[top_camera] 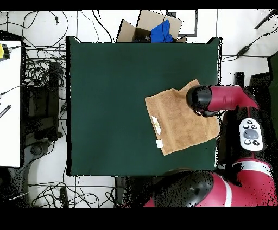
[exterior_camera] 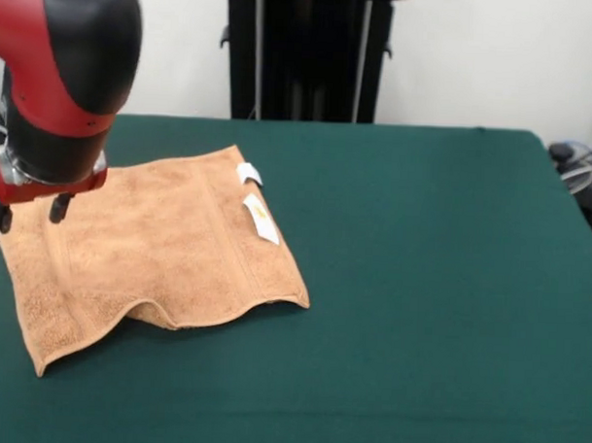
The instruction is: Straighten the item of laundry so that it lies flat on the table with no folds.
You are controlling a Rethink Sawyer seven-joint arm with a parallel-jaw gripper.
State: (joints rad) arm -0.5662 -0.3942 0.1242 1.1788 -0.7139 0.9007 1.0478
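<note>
Lay on bench [exterior_camera: 440, 285], towel [exterior_camera: 159, 256], front edge rippled. Hung over its corner, fingers [exterior_camera: 29, 212]; spread apart.

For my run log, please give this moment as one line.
towel: spread, near edge humped | end effector: over towel's edge, open | table: towel near one side

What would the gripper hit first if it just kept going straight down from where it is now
Most likely the towel. The gripper points down over the towel's edge near the table side, and nothing shows between them. Its exact height above the cloth is unclear, and it sits close enough to the edge that it might partly meet the table.
</note>
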